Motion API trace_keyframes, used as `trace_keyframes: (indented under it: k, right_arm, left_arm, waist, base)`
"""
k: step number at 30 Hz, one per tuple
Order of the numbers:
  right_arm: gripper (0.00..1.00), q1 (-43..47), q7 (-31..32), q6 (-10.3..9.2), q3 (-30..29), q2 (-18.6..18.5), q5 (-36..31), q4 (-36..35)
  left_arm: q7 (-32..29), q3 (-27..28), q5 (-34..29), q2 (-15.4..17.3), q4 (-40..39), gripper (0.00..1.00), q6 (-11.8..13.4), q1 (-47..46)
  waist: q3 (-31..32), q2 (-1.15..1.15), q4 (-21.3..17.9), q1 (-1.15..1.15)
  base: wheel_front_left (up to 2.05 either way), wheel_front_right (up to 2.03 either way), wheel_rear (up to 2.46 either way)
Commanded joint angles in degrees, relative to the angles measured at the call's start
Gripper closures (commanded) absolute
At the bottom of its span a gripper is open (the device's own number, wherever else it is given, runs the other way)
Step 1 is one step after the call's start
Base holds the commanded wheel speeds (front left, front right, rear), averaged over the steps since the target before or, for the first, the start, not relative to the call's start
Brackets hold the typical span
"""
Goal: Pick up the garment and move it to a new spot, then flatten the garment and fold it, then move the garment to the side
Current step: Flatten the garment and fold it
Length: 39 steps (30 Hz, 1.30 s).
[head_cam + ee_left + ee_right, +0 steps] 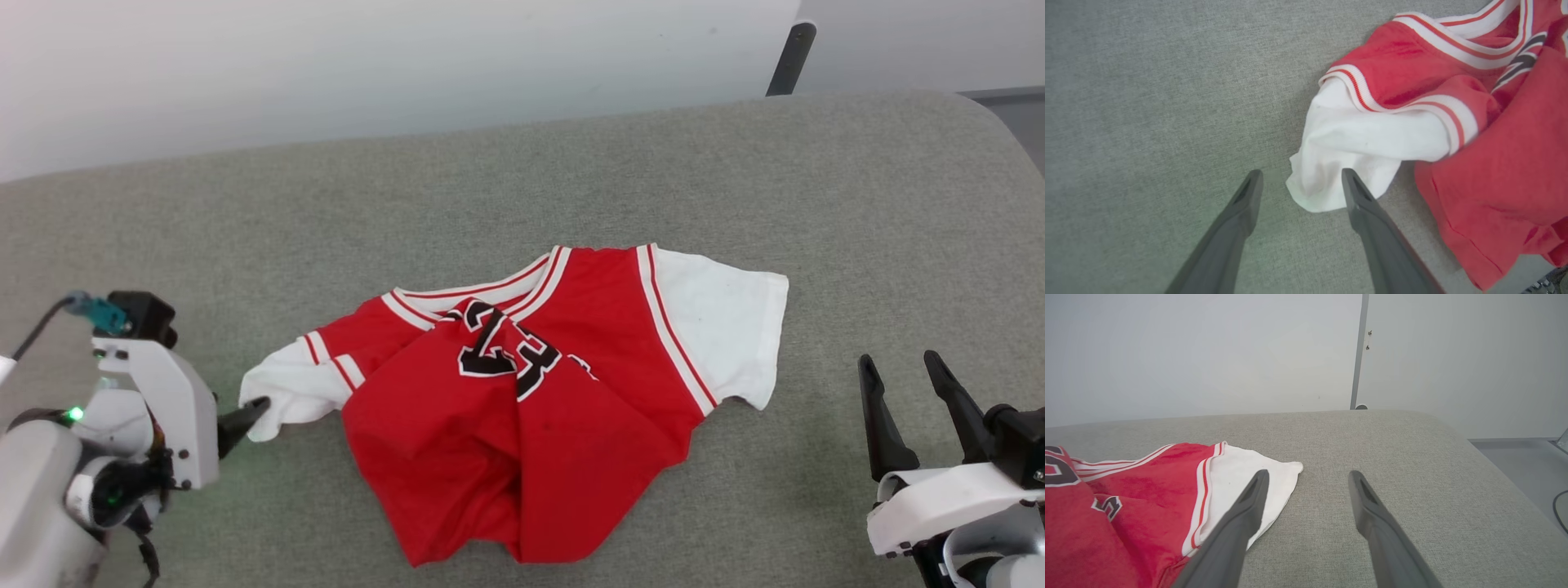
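Mid-tabletop (245, 212), nearer my edge, sits the garment (522, 408), crumpled, with the body bunched over itself and the number creased. My left tool (1301, 173) is wide open. The tip of the left sleeve (1355, 139) lies below its fingers, not pinched. I'd say it's lined up there because that sleeve is the scrunched one and needs drawing out toward the left edge. My right tool (897, 359) is open too, holding nothing, parked toward the right edge, clear of the right sleeve (727, 327), which lies spread. Flattening looks like the job in hand.
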<state>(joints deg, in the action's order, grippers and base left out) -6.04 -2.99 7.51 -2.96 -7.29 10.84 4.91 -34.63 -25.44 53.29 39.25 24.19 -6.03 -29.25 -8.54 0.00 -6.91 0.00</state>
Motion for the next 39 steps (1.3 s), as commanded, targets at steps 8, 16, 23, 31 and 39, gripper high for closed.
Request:
trace_keyframes:
  k: [8, 16, 23, 31, 39]
  right_arm:
    - [0.0, 0.7, 0.5, -0.04, -0.2, 0.1, 0.3, -1.0]
    - [0.0, -1.2, 0.4, -0.04, 1.0, 0.1, 0.4, -1.9]
    - [0.0, -2.2, -0.4, -0.04, 0.9, 0.9, 0.5, -1.5]
    - [0.0, -2.7, -1.1, -0.04, 0.7, 1.3, 0.5, -0.9]
    - [0.0, -2.8, -1.2, -0.04, 0.9, 1.3, 0.3, -0.5]
  left_arm:
    - [-1.6, 1.1, 0.0, 2.0, -5.8, 0.0, 1.8, -2.1]
    - [1.7, -0.1, -2.9, 0.4, -6.5, 0.0, 0.5, -7.5]
    - [0.4, -2.9, -3.7, -0.8, -1.1, 0.0, -0.6, -10.1]
    - [-1.4, -5.0, -4.0, -1.6, 5.1, 0.0, -0.8, -10.9]
    - [-4.0, -6.8, -1.8, -4.4, 10.6, 1.0, -1.2, -11.2]
  waist:
    - [-0.7, 0.0, 0.7, 0.0]
    - [-3.5, 0.0, -0.7, 0.0]
    - [-6.2, 0.0, -2.9, 0.0]
    - [-7.6, 0.0, -4.0, 0.0]
    - [-7.9, 0.0, -4.0, 0.0]
  base:
    - [0.0, 0.0, 0.0]
    - [0.0, 0.0, 0.0]
    - [0.0, 0.0, 0.0]
    - [0.0, 0.0, 0.0]
    - [0.0, 0.0, 0.0]
